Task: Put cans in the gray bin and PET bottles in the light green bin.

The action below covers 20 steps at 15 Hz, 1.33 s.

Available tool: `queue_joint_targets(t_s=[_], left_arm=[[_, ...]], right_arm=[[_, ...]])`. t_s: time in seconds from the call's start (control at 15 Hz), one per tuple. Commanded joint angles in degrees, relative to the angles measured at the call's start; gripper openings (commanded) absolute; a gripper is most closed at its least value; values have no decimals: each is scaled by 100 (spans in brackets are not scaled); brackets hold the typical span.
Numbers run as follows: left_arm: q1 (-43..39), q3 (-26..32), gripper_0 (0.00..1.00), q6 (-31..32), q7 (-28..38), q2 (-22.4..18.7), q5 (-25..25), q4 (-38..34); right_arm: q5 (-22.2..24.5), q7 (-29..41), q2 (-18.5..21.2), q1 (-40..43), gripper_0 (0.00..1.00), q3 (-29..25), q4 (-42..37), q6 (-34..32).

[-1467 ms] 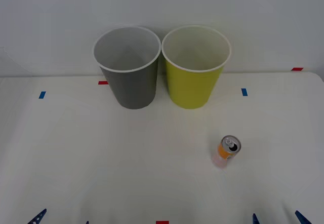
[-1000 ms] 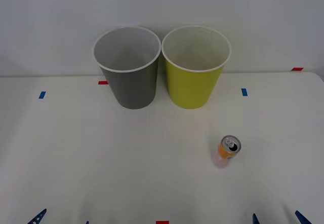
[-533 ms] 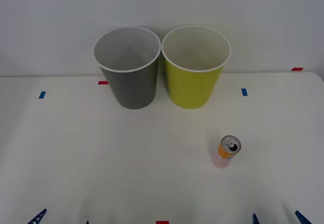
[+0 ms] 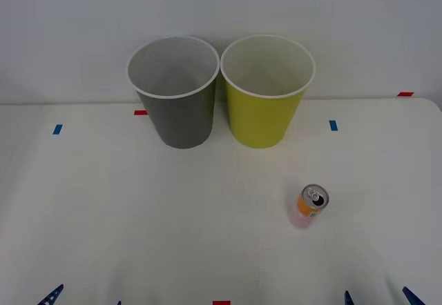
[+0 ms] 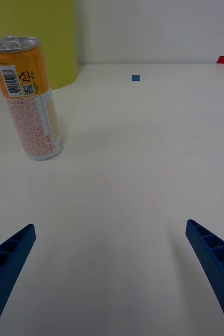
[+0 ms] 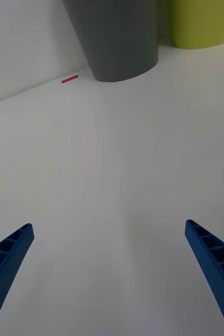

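On the table [image 4: 103,208], right-hand side and closer to the robot than the bins, the can [image 4: 311,204] stands upright, well apart from both of them. It's orange up top and pale lower down, with a silver lid and pull tab. The green bin [image 4: 266,90] is the nearer one; the gray bin [image 4: 175,91] sits just beside it on the left, rims almost touching.

Right gripper [image 5: 112,273] is low over the table at the near edge with its fingers spread wide, holding nothing, and the can is ahead of it but off to one side. Left gripper [image 6: 109,273] is the same deal, wide open and empty, parked at the near left looking toward the gray bin.

What worries me: the can is tall and skinny, so if a finger clips it on the way in, it'll probably tip and roll. Also, the green bin is right on the path to the gray one, so an early release could land the can in the wrong bin.

Labels: there's a barcode, a QR code and a small recycling-style mark near the top of the can, plus a block of small red print lower down that I can't read. No brand name I can make out.
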State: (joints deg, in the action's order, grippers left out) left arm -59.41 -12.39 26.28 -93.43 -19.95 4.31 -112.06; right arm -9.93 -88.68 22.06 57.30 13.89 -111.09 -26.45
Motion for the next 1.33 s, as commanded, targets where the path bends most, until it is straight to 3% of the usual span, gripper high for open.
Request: queue_joint_targets(t_s=[0.07,1.33], left_arm=[[0,0,100,0,0,0,-1,0],[0,0,100,0,0,0,-1,0]], right_arm=[[0,0,0,0,100,0,0,0],[0,0,0,0,100,0,0,0]])
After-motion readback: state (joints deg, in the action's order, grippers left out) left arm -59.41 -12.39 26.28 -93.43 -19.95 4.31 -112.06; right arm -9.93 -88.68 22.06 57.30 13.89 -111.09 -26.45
